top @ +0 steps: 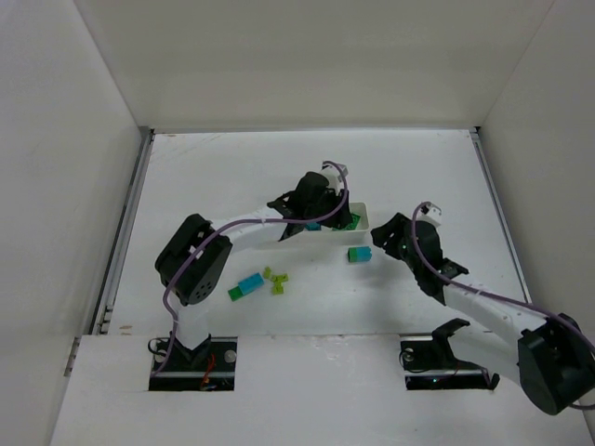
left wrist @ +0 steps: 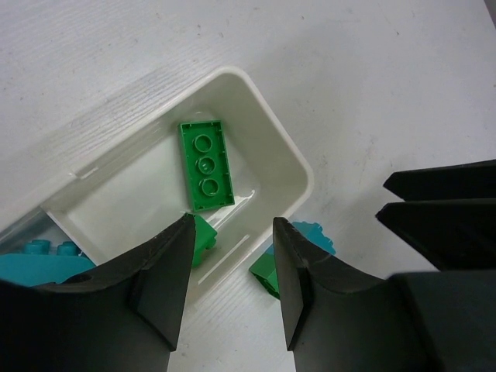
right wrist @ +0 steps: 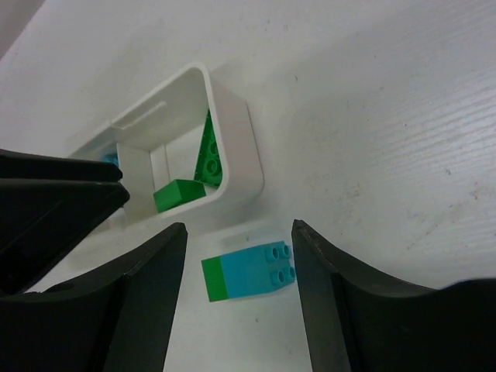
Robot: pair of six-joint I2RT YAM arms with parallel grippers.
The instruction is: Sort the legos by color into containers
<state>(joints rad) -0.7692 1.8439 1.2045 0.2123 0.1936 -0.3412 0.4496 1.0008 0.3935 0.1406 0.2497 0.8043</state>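
Observation:
The white tray lies mid-table, mostly under my left arm. In the left wrist view its end compartment holds a flat green lego and a second green one. The adjoining compartment holds cyan legos. My left gripper is open and empty above that end. A cyan lego with a green end lies on the table just outside the tray. My right gripper is open, with its fingers on either side of this lego and above it. Further legos lie loose: a cyan-and-green one and yellow-green ones.
The right gripper's black fingers show at the right of the left wrist view, close to the tray's end. The left gripper fills the left of the right wrist view. White walls enclose the table on three sides.

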